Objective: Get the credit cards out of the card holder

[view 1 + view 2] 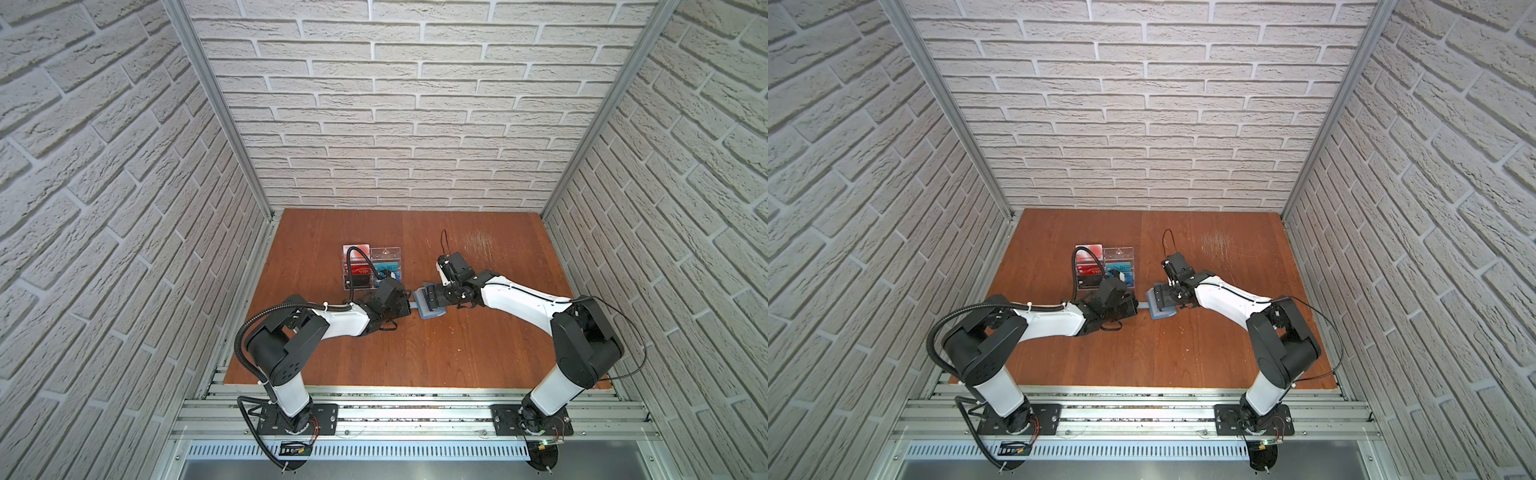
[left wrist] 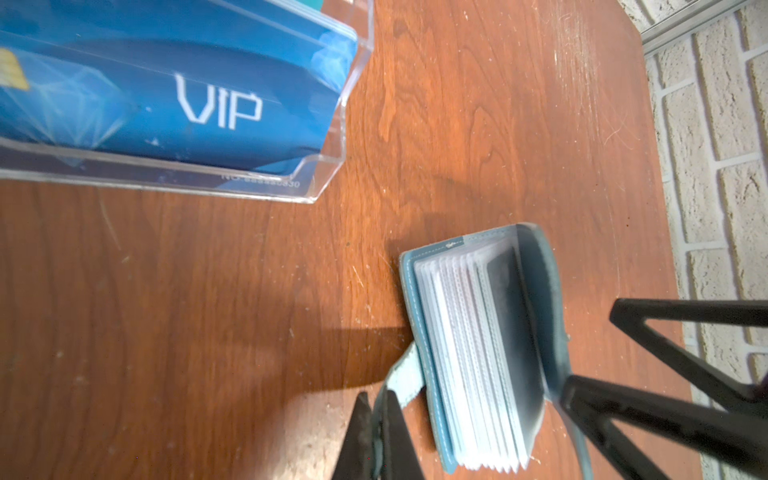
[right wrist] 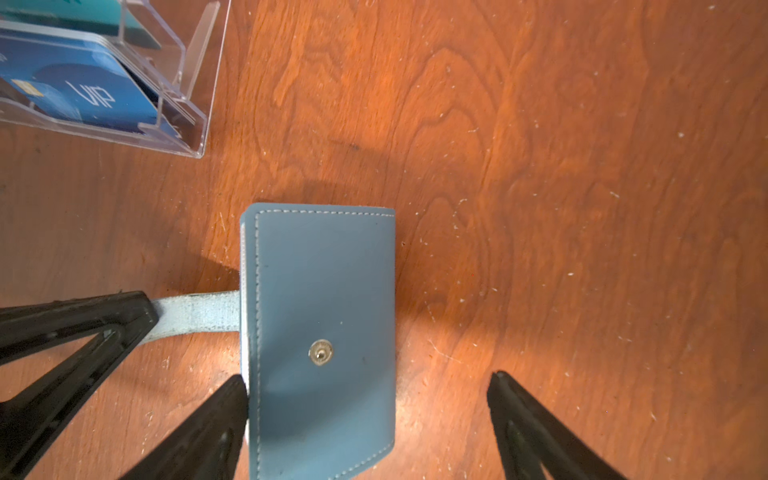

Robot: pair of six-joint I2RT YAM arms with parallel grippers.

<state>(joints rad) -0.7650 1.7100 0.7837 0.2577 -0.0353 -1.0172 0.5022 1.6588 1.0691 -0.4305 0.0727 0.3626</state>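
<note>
Right gripper fills the near edge of its wrist view, jaws spread wide and astride the card holder. One finger touches the stitched open edge. Its mate stands clear of the opposite long edge. Nothing is clamped.

Card holder: slate-blue, lying flat on the wooden table, about mid-table between the two wrists in both top views. Snap stud faces up, uncovered.

Left gripper is closed tight on the strap tab, which runs out roughly level from the open side of the card holder. In the left wrist view the top cover stands slightly lifted, with clear sleeves fanned beneath it — whether credit cards sit in them cannot be told.

Acrylic rack stands on the table just beyond the left wrist, apart from the card holder. A blue VIP card leans in the compartment nearest the card holder, and a red card sits in the neighbouring column.
</note>
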